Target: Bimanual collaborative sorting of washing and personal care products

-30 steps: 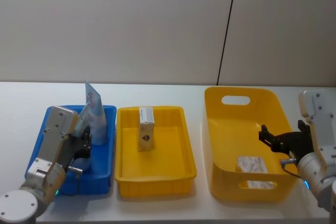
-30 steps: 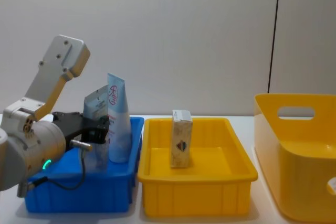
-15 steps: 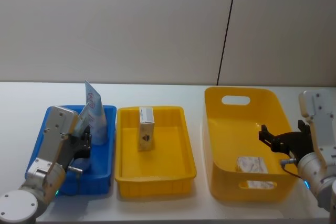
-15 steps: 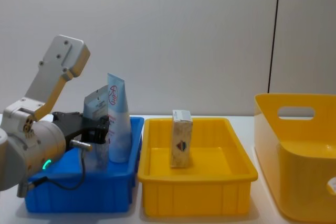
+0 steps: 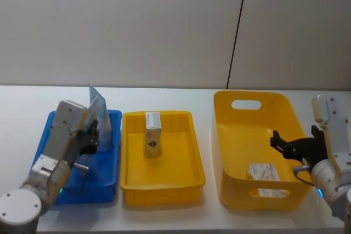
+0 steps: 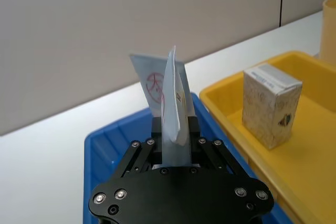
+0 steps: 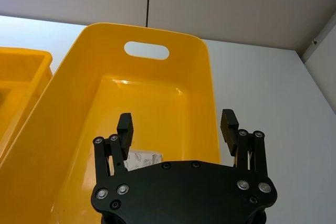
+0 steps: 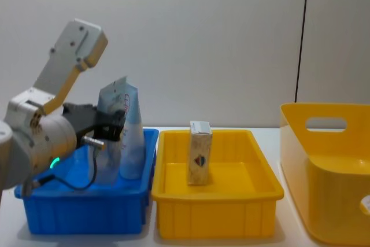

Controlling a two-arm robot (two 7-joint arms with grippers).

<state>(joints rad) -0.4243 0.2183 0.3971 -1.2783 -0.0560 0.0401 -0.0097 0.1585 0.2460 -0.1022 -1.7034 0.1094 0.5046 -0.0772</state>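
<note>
On the left of the worktop (image 5: 22, 102), inside the blue tray (image 5: 112, 114): left gripper (image 5: 90, 138), jaws closed on the translucent pouch (image 8: 111, 108), held upright. Just right of it, whether touching or not hard to tell, the white-and-light-blue squeeze tube (image 8: 134, 148), standing on end. In the middle yellow tray (image 5: 164, 193), toward its far side, one tan carton (image 5: 152, 134) standing upright, well apart from both grippers. At the right, over the near right edge of the tall yellow tub (image 5: 222, 135), right gripper (image 5: 277, 142), jaws spread wide and holding nothing. Lying flat on the tub floor, a second carton (image 5: 263, 171).
</note>
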